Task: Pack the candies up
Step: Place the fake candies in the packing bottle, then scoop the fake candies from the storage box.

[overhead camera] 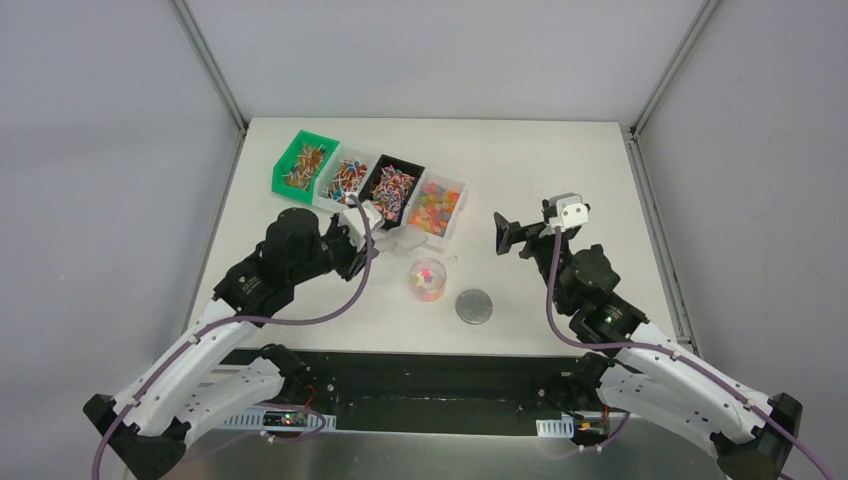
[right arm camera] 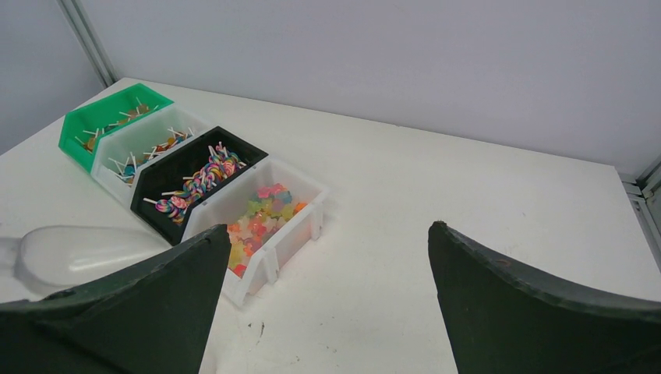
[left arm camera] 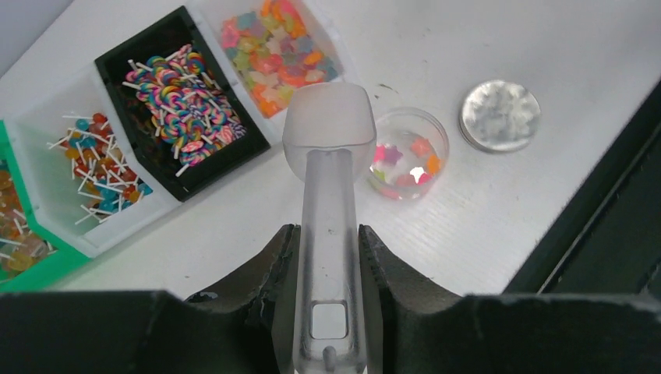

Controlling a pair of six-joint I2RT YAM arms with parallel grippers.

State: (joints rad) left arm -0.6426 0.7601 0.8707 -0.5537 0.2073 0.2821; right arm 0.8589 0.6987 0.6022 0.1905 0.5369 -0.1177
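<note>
At the table's (overhead camera: pixel 560 170) far left, the candies (left arm camera: pixel 273 51) sit in four bins (left arm camera: pixel 234 164), with a few in a clear cup (left arm camera: pixel 444 144) nearby. A frosted scoop (left arm camera: pixel 327 132) is clamped in the left gripper (left arm camera: pixel 327 241); the right gripper (right arm camera: pixel 327 228) is wide open.

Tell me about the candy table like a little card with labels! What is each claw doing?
Bins: four in a row, green, white, black, white, all with candies
Left claw: shut on the scoop handle
Scoop: clear, between the last bin and the cup, looks empty
Right claw: open, holding nothing
Cup: clear and round, a few candies inside
Lid: grey, off, lying beside the cup
</note>
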